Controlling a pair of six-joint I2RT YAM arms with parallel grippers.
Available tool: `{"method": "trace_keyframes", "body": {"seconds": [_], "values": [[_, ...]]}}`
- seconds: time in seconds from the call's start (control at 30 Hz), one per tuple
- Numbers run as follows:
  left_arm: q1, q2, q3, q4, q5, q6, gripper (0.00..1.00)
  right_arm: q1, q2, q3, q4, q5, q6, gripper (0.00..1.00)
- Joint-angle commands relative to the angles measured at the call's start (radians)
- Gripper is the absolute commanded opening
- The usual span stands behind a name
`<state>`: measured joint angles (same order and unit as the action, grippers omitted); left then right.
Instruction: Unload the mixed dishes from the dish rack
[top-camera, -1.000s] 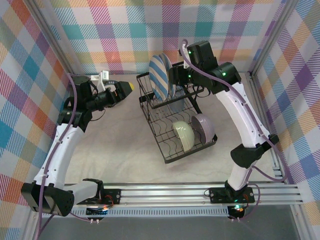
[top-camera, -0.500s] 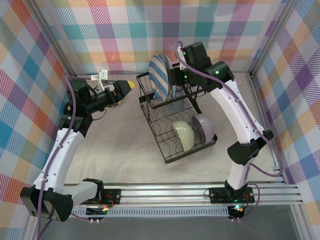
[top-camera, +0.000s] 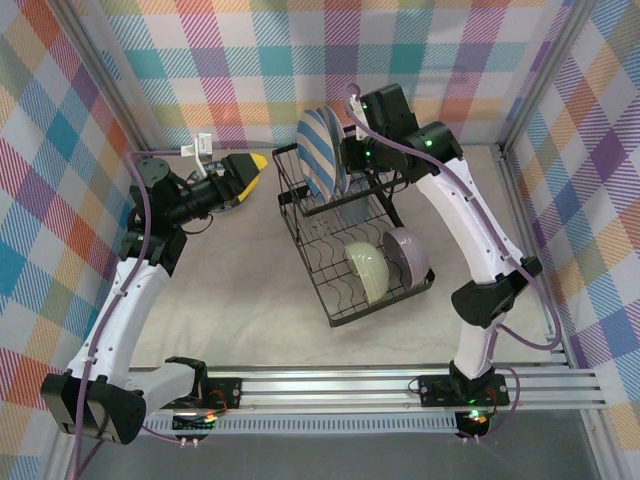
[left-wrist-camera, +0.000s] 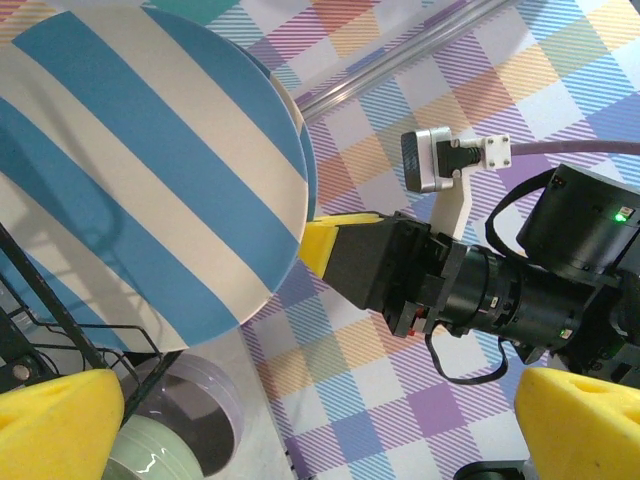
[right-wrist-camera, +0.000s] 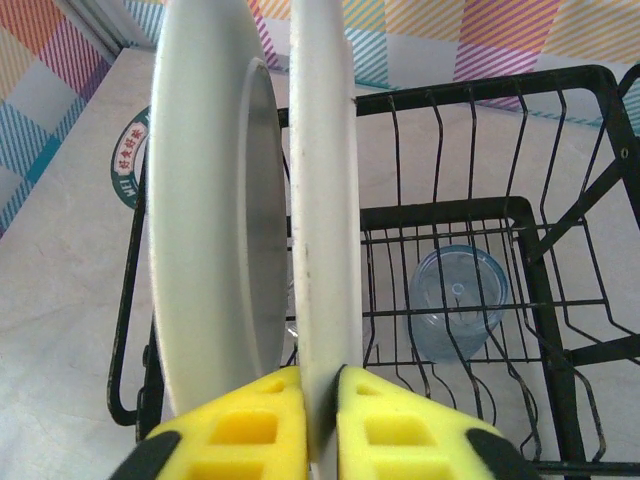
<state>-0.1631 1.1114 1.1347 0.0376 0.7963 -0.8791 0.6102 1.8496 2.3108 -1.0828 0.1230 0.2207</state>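
Observation:
The black wire dish rack (top-camera: 385, 222) stands mid-table. Two blue-and-white striped plates (top-camera: 322, 152) stand upright at its far end. In the right wrist view they are edge-on, and my right gripper (right-wrist-camera: 322, 425) is shut on the rim of the right-hand plate (right-wrist-camera: 322, 200); the other plate (right-wrist-camera: 200, 220) stands just left of it. The grey-blue tumbler (right-wrist-camera: 458, 300) lies in the basket section below. A pale green bowl (top-camera: 367, 270) and a lavender bowl (top-camera: 408, 252) sit at the near end. My left gripper (top-camera: 245, 168) hovers open left of the rack, facing the plate (left-wrist-camera: 150, 170).
Plaid walls enclose the table on the back and both sides, with metal posts in the corners. Bare table lies left of the rack under the left arm (top-camera: 130, 290), and in front of the rack up to the rail (top-camera: 400, 385).
The right gripper's fingers have closed onto the plate's rim. The left gripper has drifted slightly toward the back wall, still wide open.

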Motion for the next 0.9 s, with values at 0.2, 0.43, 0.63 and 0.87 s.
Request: {"method": "trace_keyframes", "body": {"seconds": [0.2,0.43,0.63,0.87], "values": [[-0.009,-0.01,-0.009,0.041,0.013,-0.016,1.0,0.006,0.003,0.029,0.018,0.0,-0.007,0.0],[-0.009,0.007,0.0,-0.009,-0.002,0.007,1.0,0.006,-0.024,0.027,0.04,0.068,-0.023,0.0],[-0.01,0.011,0.003,-0.025,-0.018,0.013,1.0,0.006,-0.066,0.018,0.071,0.14,-0.056,0.0],[-0.009,0.024,0.013,-0.039,-0.028,0.017,1.0,0.006,-0.129,-0.023,0.12,0.203,-0.079,0.0]]}}
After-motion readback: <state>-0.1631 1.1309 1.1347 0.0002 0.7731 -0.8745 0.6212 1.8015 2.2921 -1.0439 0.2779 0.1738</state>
